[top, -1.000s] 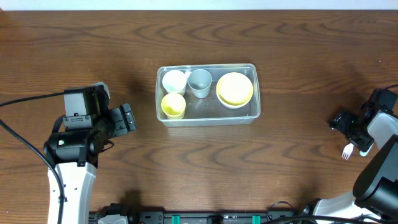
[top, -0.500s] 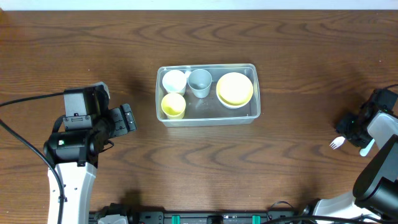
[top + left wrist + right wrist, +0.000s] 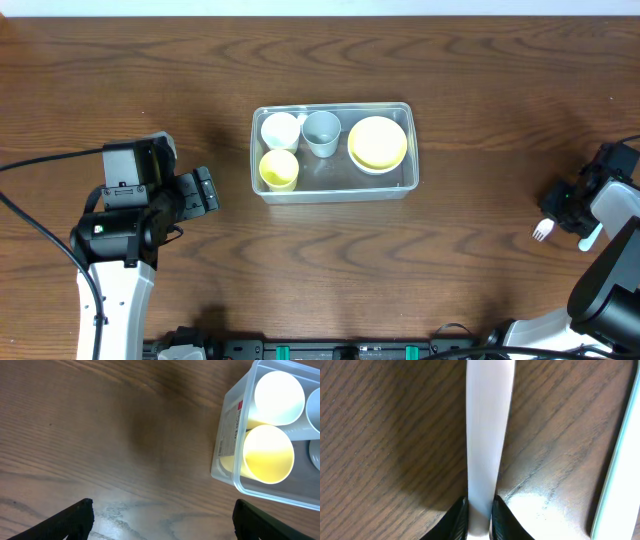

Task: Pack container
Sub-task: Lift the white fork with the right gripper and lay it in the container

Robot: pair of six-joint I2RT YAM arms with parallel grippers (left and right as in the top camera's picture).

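Note:
The clear container [image 3: 333, 193] sits mid-table and holds a white cup [image 3: 280, 130], a grey cup [image 3: 321, 132], a yellow cup [image 3: 279, 169] and a yellow bowl [image 3: 377, 142]. At the table's right edge, my right gripper [image 3: 568, 220] is shut on the handle of a white fork [image 3: 541, 230], tines pointing left. The right wrist view shows the fork handle [image 3: 487, 425] pinched between the jaws of the right gripper [image 3: 480, 515]. My left gripper [image 3: 208, 189] is open and empty, left of the container. The left wrist view shows the container wall [image 3: 230, 435] to the upper right of that gripper [image 3: 162, 520].
Bare brown wood surrounds the container on all sides. A pale strip [image 3: 620, 470] runs along the right edge of the right wrist view. Both arm bases stand at the near edge of the table.
My right gripper closed onto the fork handle, and the fork shifted slightly left and away from the near edge. The left arm and the container's contents stayed still.

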